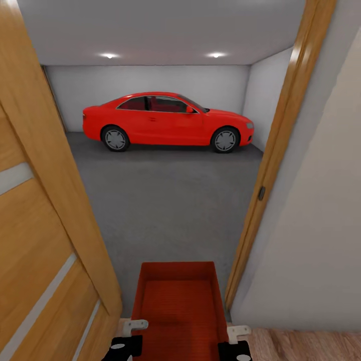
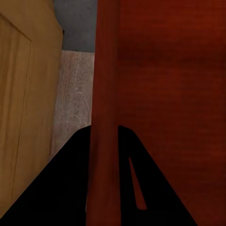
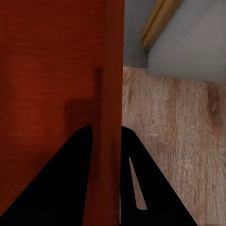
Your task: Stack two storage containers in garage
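Grey concrete floor (image 1: 165,200), red car (image 1: 168,122) past open door (image 1: 45,210); both pincers clamping container (image 1: 176,311) walls

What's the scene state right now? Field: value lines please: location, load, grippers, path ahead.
location: at the doorway, wood-plank flooring underfoot, garage ahead
load: one storage container carried in front, open side up, nothing visible inside
left gripper: shut on the container's side wall, a finger on each face of it
right gripper: shut on the opposite side wall
door: wooden, swung open at the robot's left
door frame: at the right
floor: dark grey concrete, stretching to the car
red car: parked side-on by the far wall
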Tool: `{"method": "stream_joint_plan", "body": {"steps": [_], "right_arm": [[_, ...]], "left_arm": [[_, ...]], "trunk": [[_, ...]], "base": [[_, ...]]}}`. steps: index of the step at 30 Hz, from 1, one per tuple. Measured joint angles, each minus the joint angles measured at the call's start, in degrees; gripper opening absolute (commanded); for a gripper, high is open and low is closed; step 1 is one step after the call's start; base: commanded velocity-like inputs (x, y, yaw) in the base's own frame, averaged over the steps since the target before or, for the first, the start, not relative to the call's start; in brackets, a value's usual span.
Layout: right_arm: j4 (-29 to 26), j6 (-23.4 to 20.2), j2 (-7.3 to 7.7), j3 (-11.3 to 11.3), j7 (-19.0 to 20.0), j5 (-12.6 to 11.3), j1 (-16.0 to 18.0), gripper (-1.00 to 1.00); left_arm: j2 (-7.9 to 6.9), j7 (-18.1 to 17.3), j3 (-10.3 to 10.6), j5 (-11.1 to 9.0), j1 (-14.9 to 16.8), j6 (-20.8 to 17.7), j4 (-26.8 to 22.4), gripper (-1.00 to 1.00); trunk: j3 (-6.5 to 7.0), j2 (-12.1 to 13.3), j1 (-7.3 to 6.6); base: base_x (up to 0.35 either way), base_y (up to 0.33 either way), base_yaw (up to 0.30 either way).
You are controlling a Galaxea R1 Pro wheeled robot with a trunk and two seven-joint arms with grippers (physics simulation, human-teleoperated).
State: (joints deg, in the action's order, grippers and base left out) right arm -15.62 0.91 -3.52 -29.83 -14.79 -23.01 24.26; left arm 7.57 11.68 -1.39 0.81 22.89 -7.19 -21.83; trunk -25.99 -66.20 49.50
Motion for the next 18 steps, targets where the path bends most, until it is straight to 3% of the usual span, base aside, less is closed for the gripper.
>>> {"method": "stream_joint_plan", "body": {"steps": [7,18], "right_arm": [[0.0,0.0,0.00,0.0,0.0,0.0,0.0,-1.00],[0.0,0.0,0.00,0.0,0.0,0.0,0.0,-1.00]], "left_arm": [[0.02,0.1,0.0,0.0,0.0,0.0,0.0,-1.00],[-0.01,0.0,0.0,0.0,0.0,0.0,0.0,-1.00]], "trunk": [[0.00,0.0,-0.01],[0.00,0.0,0.00]], "base": [[0.043,0.146,-0.001],[0.003,0.008,0.000]]}}
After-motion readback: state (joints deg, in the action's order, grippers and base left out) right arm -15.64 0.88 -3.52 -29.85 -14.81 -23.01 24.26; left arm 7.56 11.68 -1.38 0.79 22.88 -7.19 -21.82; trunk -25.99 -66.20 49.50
